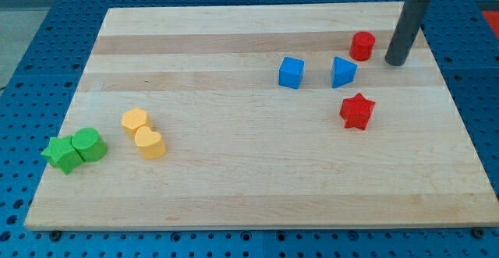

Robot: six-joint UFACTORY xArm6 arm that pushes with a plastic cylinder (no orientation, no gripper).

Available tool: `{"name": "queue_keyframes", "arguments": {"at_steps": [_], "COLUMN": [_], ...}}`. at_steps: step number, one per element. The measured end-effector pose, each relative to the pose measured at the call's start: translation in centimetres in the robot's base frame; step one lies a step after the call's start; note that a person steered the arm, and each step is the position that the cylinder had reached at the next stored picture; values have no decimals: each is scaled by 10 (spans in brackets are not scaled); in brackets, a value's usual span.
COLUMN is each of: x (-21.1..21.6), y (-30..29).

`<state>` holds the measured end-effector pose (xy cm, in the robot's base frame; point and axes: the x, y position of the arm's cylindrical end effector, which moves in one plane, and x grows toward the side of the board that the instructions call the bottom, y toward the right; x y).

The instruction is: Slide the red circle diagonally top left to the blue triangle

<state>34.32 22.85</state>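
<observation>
Camera view is showing the red circle (pixel 362 45), a short glossy cylinder, sitting upper right, just above-right of the blue triangle (pixel 342 72), with my tip (pixel 395 62) resting just right of it, holding nothing.

Board: a pale wooden board (pixel 249 172) lay on a blue perforated table (pixel 31 71).
Upper right group: red circle (pixel 362 46) sat at 1 o'clock from the blue triangle (pixel 343 72); blue cube (pixel 291 72) at its 9 o'clock; red star (pixel 357 111) at its 5 o'clock.
Left group: green star (pixel 62 154) touched a green rounded block (pixel 90 144); orange hexagon (pixel 135 121) touched the orange heart (pixel 149 143) at its 5 o'clock.
My tip: my tip (pixel 395 62) rested on the board at 3 o'clock from the red circle, just apart.
</observation>
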Motion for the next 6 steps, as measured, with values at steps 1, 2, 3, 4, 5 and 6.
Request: {"name": "queue_keyframes", "arguments": {"at_steps": [1, 2, 3, 4, 5, 6], "x": [-20, -38, -40, -34, -34, -38], "y": [-39, -74, -76, -69, -79, -90]}}
